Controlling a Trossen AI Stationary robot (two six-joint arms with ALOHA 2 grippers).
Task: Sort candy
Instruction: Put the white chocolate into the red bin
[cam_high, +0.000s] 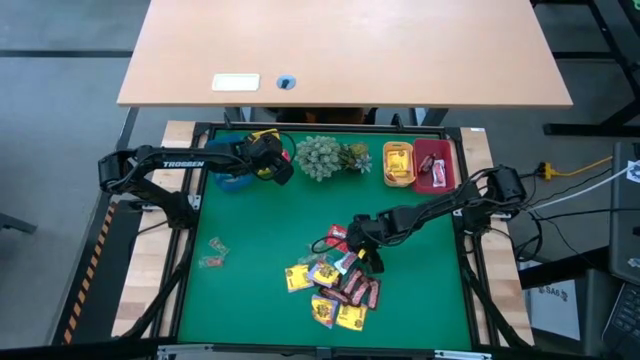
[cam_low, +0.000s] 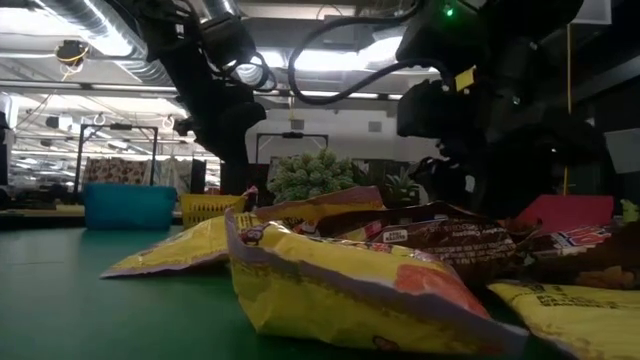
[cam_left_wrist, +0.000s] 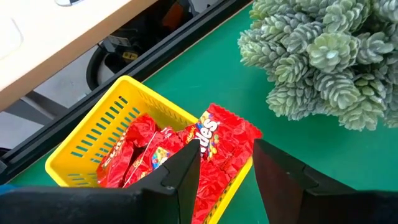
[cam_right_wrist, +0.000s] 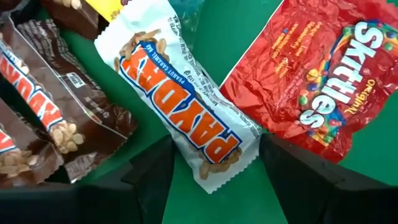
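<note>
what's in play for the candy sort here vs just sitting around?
In play:
- candy pile
- white PayDay bar between open right gripper fingers
- red Skittles packets in yellow bin, under open left gripper
- blue bin

Lying about:
- plant cluster
- wooden desk

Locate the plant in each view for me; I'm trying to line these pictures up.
High view: plant at the mat's far edge, near the middle.
Low view: plant centre, behind the candy.
Left wrist view: plant beside the yellow bin.
Right wrist view: not in it.
Shared landmark: the green mat, seen in all four.
</note>
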